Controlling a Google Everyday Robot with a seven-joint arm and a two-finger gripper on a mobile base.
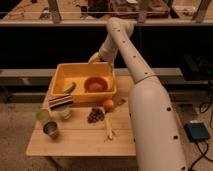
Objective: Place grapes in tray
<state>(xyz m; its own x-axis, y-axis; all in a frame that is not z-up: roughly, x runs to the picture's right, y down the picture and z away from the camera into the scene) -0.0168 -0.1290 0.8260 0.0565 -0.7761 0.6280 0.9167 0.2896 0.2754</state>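
The grapes [96, 114], a dark lumpy cluster, lie on the wooden table [80, 140] just in front of the yellow tray [64, 75]. The tray stands at the back of the table and holds a red-orange bowl [95, 84] and a green item [69, 88]. My gripper [94, 58] hangs over the tray's far right rim, well behind and above the grapes, at the end of the white arm [131, 55]. It holds nothing that I can see.
An orange fruit [108, 105] sits right of the grapes, a yellowish banana-like piece [109, 131] in front of them. A striped packet [60, 102], a small cup [65, 114], a green cup [43, 116] and a metal can [50, 129] stand at the left. My white body [152, 130] fills the table's right side.
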